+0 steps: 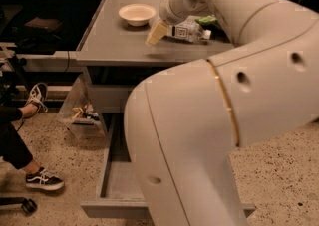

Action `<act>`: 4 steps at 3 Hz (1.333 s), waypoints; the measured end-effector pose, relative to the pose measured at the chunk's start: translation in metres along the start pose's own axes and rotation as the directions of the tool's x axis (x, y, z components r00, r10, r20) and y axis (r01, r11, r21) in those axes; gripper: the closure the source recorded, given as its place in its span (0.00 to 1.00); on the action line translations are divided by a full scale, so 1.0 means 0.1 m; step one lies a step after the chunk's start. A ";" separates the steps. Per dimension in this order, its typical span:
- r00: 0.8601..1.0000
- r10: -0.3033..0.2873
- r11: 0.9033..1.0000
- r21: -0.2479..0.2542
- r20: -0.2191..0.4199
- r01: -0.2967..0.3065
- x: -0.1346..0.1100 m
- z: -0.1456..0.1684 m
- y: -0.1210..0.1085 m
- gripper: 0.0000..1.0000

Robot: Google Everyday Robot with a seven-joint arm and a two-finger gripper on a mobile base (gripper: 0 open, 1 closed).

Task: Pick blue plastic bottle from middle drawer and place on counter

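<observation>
The blue plastic bottle (190,30) is a clear bottle with a pale label and a white cap, lying sideways on the grey counter (119,41). My gripper (158,35) is over the counter's middle, open near the bottle's base end. One tan finger (155,32) shows and the other is hidden. The middle drawer (115,182) stands pulled open at the bottom, its grey floor partly hidden by my white arm (224,120).
A white bowl (137,13) sits on the counter's far left. A green snack bag (205,20) lies behind the bottle. A clear bin (79,115) stands left of the cabinet. A person's leg and black shoes (44,180) are at the left.
</observation>
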State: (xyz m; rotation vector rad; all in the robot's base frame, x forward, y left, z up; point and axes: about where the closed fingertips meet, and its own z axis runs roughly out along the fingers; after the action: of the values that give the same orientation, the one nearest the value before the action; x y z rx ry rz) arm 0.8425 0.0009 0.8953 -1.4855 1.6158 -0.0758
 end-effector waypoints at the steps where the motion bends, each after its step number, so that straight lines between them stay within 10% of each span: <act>1: 0.995 -0.083 0.985 0.148 -0.062 0.091 -0.35 -0.37 -0.20 0.00; 2: 0.992 -0.002 0.938 0.344 -0.123 0.044 -0.21 -1.05 -0.52 0.00; 3: 0.992 0.053 0.905 0.426 -0.119 0.002 -0.06 -1.33 -0.60 0.00; 4: 0.992 0.054 0.905 0.426 -0.118 0.002 -0.06 -1.33 -0.60 0.00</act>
State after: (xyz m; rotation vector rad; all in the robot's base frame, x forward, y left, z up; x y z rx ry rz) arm 0.8034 -0.0776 1.0116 -1.1363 1.5930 -0.4888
